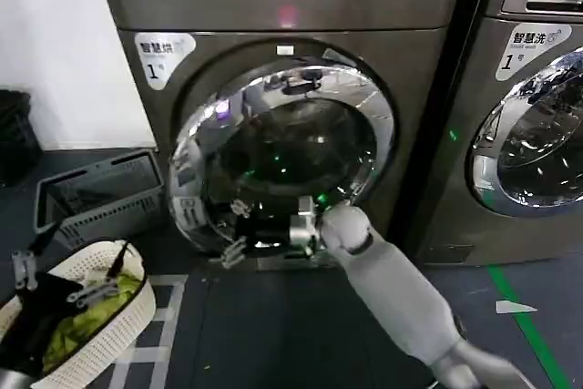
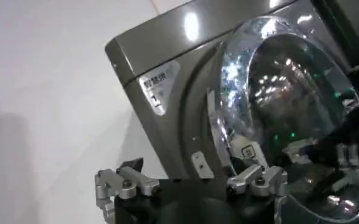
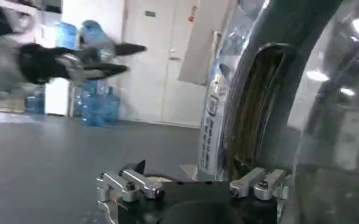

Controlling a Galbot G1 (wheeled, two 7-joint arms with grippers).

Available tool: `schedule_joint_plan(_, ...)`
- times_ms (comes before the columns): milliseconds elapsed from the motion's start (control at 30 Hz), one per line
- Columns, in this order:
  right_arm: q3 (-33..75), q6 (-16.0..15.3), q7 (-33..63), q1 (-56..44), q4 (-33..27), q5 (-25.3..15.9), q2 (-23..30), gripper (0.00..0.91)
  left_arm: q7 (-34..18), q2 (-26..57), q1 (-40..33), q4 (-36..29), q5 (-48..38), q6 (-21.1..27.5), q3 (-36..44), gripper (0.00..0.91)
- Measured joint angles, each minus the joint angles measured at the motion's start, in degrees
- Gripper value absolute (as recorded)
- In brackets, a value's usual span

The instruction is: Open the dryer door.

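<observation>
head view: my right gripper (image 1: 239, 230) sits at the door's (image 1: 273, 148) seven o'clock rim, fingers spread; my left gripper (image 1: 56, 272) hangs spread over a basket (image 1: 109, 330). left wrist view: the door (image 2: 277, 115) stands slightly ajar. right wrist view: the door's chrome edge (image 3: 252, 109) is close beside my spread fingers (image 3: 255, 182).

Round chrome-ringed, dark-glass dryer door (image 1: 273, 157) of the bronze-grey machine, swung slightly ajar, free edge toward the left.
</observation>
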Motion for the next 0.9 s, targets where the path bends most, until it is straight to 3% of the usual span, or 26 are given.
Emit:
schedule_joint_plan(300, 0.68, -0.10, -8.05, -2.65, 4.49, 2.94, -4.99, 0.907, 0.02, 2.20, -2.44, 2.52, 0.37, 3.64, 0.97, 0.907)
schedule_joint_plan(433, 1.06, -0.15, -11.43, -3.65, 6.17, 3.40, -7.80, 0.907, -0.02, 3.16, -3.53, 2.48, 2.01, 8.01, 2.36, 0.907)
schedule_joint_plan(900, 6.88, 1.36, -21.18, -9.52, 13.39, 6.44, -18.02, 0.907, 16.04, 11.96, -8.55, 10.62, -12.39, 8.60, 7.12, 0.907)
